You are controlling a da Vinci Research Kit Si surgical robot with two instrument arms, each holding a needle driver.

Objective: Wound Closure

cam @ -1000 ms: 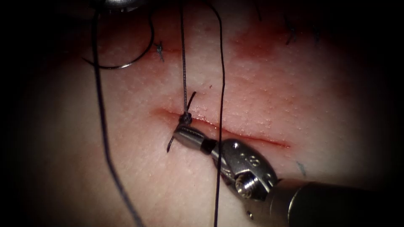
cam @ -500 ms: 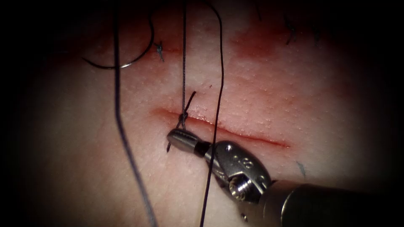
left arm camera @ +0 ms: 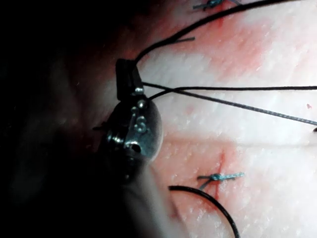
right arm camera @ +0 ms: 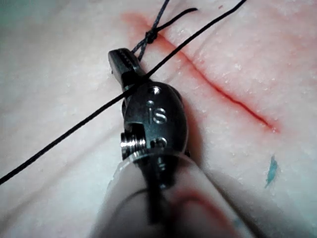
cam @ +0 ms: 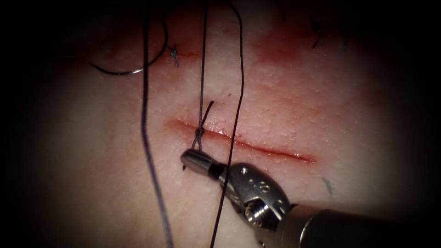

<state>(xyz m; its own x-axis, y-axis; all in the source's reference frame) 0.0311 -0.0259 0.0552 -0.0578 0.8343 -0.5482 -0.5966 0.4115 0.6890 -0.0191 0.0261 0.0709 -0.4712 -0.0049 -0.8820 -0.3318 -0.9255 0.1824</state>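
Endoscope view: the right pincer (cam: 195,159) enters from the lower right and lies just below the cut (cam: 257,148), near its left end. Its jaws are closed on a short length of thread (cam: 202,78) that runs down from the knot (cam: 199,131). The knot sits on the cut line; a taut strand rises from it straight to the upper edge, and a short tail (cam: 207,110) slants up and to the right of it. A second strand (cam: 235,119) curves down from the top, crosses the cut right of the knot and passes over the pincer's wrist to the lower edge. A third, thicker strand (cam: 146,133) hangs well left of the knot, from the top edge to the bottom.

The needle (cam: 138,69) lies free on the tissue (cam: 321,101) in the upper left, above the cut, held by neither tool, beside an earlier stitch (cam: 174,54). Whether its tip rests in the tissue cannot be told.

The tissue right of the pincer along the cut is open, with red fluid (cam: 280,46) smeared above. A small mark (cam: 328,184) lies below the right end of the cut.

Right wrist view: the closed right pincer (right arm camera: 124,62) holds thread below the knot (right arm camera: 151,35), a strand lying across the jaw base.

Left wrist view: the left pincer (left arm camera: 126,79) is closed on thread (left arm camera: 223,89), with strands fanning away from it over the tissue. The needle's curve (left arm camera: 213,203) lies near a stitch (left arm camera: 218,176).
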